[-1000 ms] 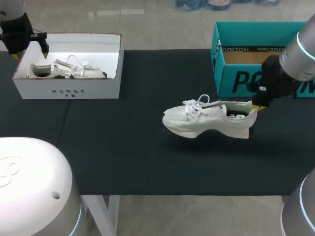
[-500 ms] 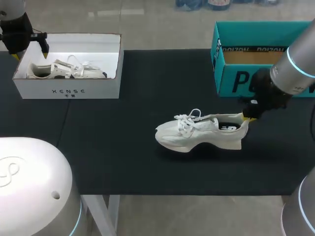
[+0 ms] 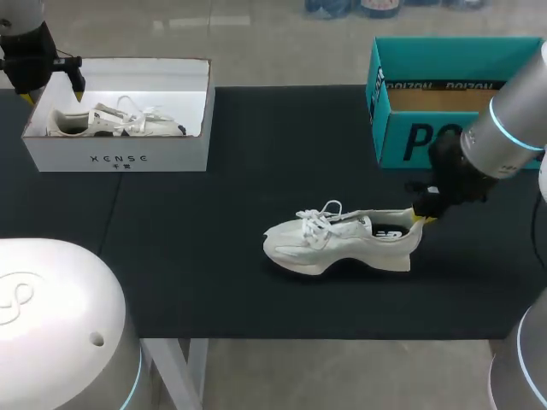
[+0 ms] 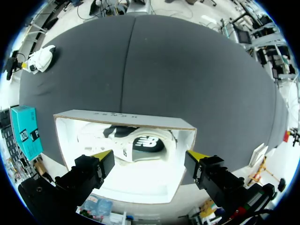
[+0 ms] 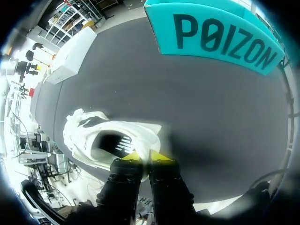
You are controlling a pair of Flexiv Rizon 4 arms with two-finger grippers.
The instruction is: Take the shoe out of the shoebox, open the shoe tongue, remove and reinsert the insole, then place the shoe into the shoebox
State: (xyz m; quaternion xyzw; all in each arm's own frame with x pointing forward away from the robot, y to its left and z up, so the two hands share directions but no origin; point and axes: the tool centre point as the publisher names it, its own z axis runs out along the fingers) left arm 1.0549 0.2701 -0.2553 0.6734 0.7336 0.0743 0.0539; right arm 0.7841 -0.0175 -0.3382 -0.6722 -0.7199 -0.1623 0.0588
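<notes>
A white laced shoe [image 3: 338,243] lies on the black table mat, toe to the left, in front of the open teal shoebox [image 3: 453,102]. My right gripper [image 3: 419,213] is shut on the rim of its heel. In the right wrist view the gripper [image 5: 142,157] pinches the heel collar of the shoe [image 5: 112,138], and the teal shoebox [image 5: 215,37] stands ahead. My left gripper [image 3: 51,81] hangs open over the far left of the table. In its wrist view the left gripper [image 4: 150,157] holds nothing.
A white box [image 3: 120,154] at the back left holds another white shoe [image 3: 111,122]. The left wrist view looks down into this white box [image 4: 124,119] at that shoe [image 4: 126,143]. The black mat [image 3: 214,256] covers the table.
My right gripper has carried the shoe leftward and toward the table's front, lowering it to the mat. The left arm has kept still.
</notes>
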